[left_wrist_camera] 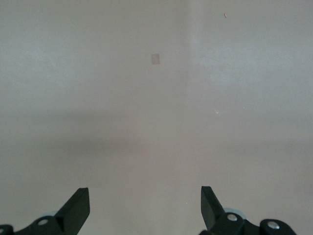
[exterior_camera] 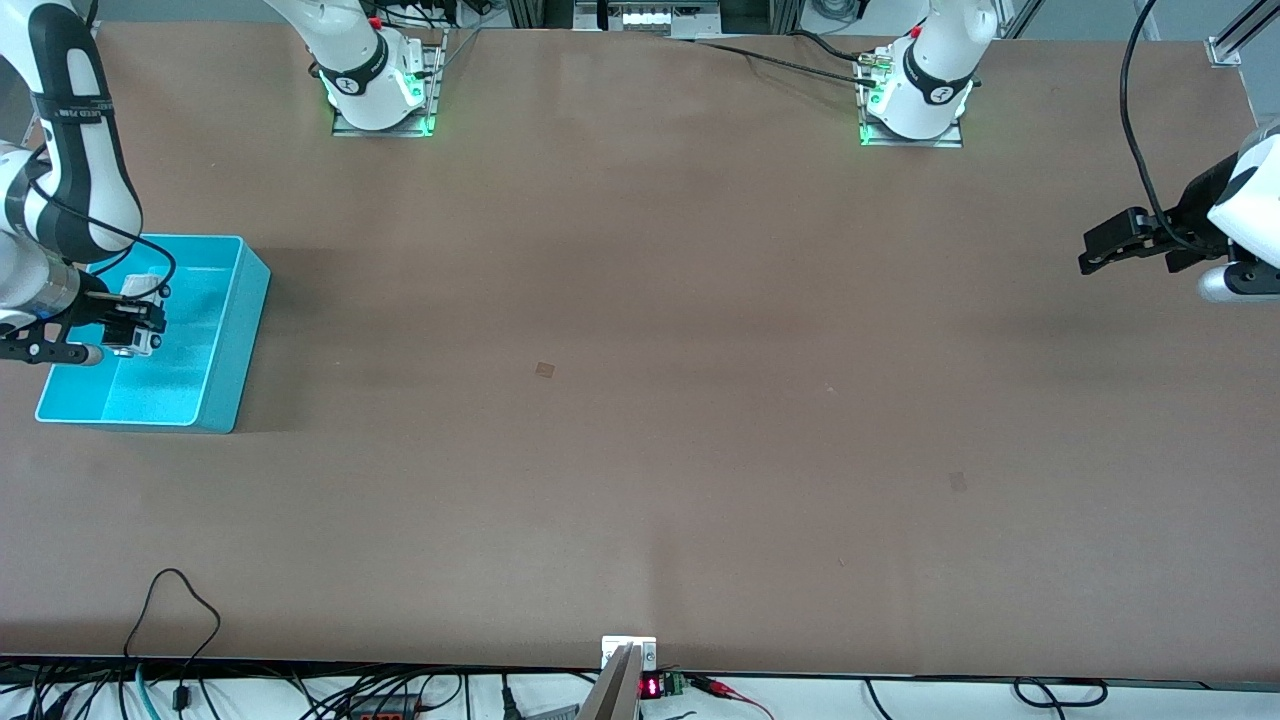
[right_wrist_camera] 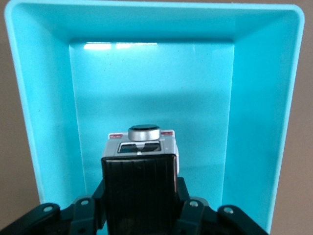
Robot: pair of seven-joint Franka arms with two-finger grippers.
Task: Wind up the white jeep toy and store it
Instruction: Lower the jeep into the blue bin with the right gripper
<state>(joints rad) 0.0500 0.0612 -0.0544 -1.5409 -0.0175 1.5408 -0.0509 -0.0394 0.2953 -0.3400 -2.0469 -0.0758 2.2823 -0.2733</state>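
The tiny boxy white jeep toy with its black roof panel (right_wrist_camera: 141,161) is sitting clamped between the fingers of the right gripper (right_wrist_camera: 141,196), its spare-wheel end poking out past the fingertips. That gripper is clenching it from both sides and hanging over the open cyan plastic bin (exterior_camera: 235,330), which is resting at the right arm's end of the brown table (exterior_camera: 640,400). The left gripper (left_wrist_camera: 145,205) is waiting over bare tabletop at the left arm's end, jaws spread wide, gripping nothing.
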